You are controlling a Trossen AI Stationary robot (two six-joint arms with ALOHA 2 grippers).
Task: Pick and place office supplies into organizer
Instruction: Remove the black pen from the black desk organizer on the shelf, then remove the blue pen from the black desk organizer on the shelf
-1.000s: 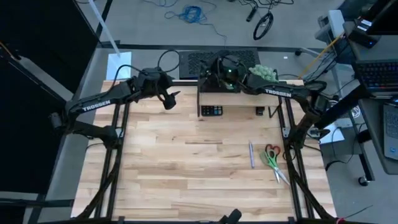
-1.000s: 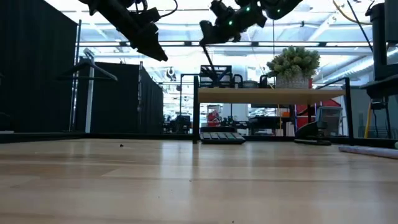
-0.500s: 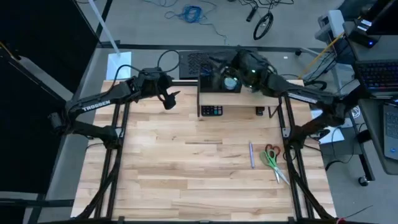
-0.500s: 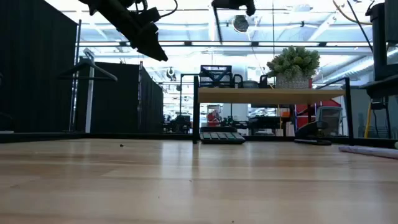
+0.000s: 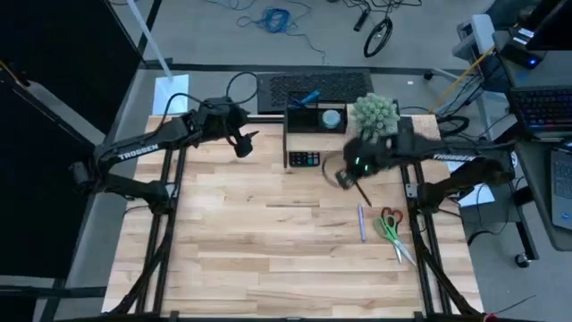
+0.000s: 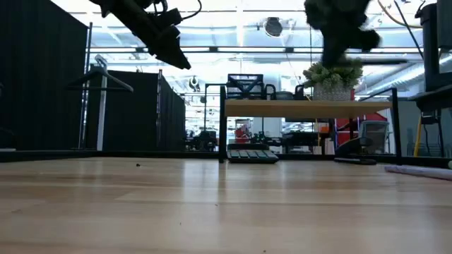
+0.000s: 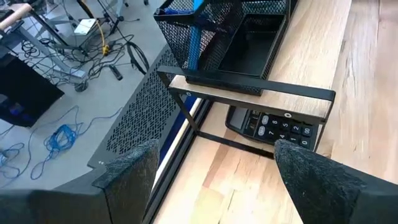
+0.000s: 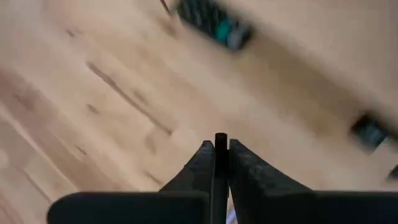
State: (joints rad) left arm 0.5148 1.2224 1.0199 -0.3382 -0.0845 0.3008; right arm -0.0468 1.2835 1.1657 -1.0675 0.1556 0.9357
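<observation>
With its fingers pressed narrow around a slim dark pen (image 5: pixel 361 191), the right tool (image 5: pixel 342 179) at frame centre-right should carry it level toward the organizer (image 5: pixel 315 119) above.

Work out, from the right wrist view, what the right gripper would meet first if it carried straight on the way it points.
Probably the bare wooden tabletop. The right gripper, fingers together, aims down at open boards; the calculator lies farther off, clear of that line. Depth is uncertain in this blurred view.
</observation>
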